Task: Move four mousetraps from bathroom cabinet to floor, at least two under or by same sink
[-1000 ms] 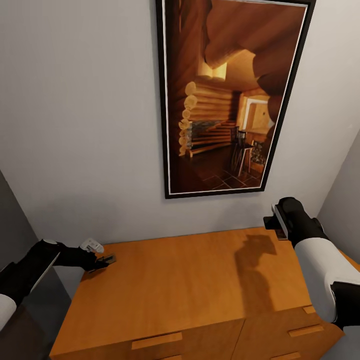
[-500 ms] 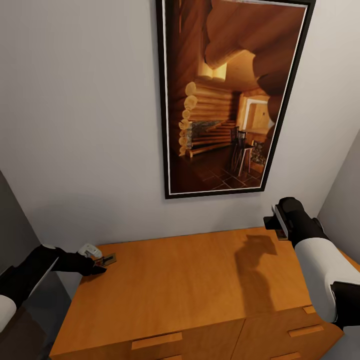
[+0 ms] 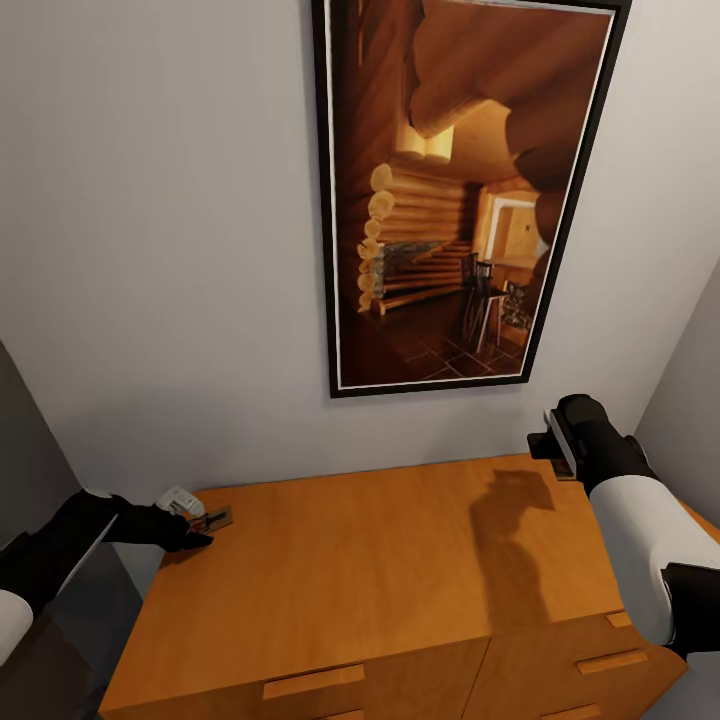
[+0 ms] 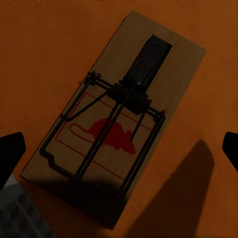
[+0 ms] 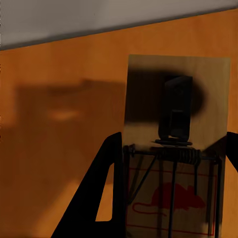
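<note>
Head view: our left gripper (image 3: 200, 530) hangs open over a mousetrap (image 3: 217, 519) at the cabinet (image 3: 380, 560) top's back-left corner. Our right gripper (image 5: 168, 198), raised, clamps a second mousetrap (image 5: 176, 148). Next we likely lower and close.

L arm (image 3: 70, 540): matte black, tapered, w/ small white-grey block near wrist. R arm (image 3: 640, 520): glossy black wrist segment, white forearm shell, black elbow joint. Gripper fingers (image 5: 94, 193): flat black, angular, triangular cut-out.
</note>
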Motion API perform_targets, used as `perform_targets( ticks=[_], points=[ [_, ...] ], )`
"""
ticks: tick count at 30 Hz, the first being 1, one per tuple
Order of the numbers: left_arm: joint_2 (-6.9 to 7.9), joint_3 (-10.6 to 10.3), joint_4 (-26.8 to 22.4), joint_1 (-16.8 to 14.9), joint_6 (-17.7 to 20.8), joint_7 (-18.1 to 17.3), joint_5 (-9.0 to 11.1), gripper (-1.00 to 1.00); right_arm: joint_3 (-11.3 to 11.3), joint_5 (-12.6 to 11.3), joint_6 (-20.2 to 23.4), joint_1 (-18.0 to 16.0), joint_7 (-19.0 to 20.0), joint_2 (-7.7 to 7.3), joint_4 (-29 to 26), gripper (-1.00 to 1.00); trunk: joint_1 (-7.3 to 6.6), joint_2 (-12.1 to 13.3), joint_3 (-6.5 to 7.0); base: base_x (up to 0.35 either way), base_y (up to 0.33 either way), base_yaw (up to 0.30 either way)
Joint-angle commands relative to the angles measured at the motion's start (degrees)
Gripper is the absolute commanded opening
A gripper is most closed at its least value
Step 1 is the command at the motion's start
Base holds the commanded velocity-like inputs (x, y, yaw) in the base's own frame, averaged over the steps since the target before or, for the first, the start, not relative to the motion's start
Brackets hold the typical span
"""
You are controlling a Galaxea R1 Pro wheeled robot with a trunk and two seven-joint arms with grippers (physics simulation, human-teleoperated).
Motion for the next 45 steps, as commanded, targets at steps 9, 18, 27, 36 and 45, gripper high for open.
perform_targets(
  ticks=[9,18,27,36,45],
  points=[
    [0.01,-0.1,2.0,0.0,0.3,-0.1,-0.4,1.0,-0.1,0.5,0.2,0.0,0.5,0.02,-0.1,-1.0,0.02,0.0,-0.1,0.0,0.0,0.0],
    [-0.15,-0.2,2.0,0.0,0.4,-0.1,-0.5,-1.0,-0.1,0.5,0.2,0.0,0.5,0.01,-0.1,-1.0,0.02,0.0,-0.1,0.0,0.0,0.0],
    [-0.17,-0.2,2.0,0.0,0.4,-0.1,-0.5,-1.0,-0.1,0.4,0.2,0.0,0.5,0.0,-0.1,-1.0,0.02,0.0,-0.1,0.0,0.0,0.0],
    [-0.18,-0.2,0.3,0.0,0.7,-0.3,-0.6,-1.0,-0.1,0.4,0.2,0.0,0.5,0.05,-0.1,-1.0,0.02,0.0,-0.1,0.0,0.0,0.0],
    [0.07,0.0,-9.7,0.0,7.2,-0.6,-0.6,-1.0,-0.1,0.4,0.2,0.0,0.5,0.09,-0.1,-1.0,0.02,0.0,-0.1,0.0,0.0,0.0]
  ],
)
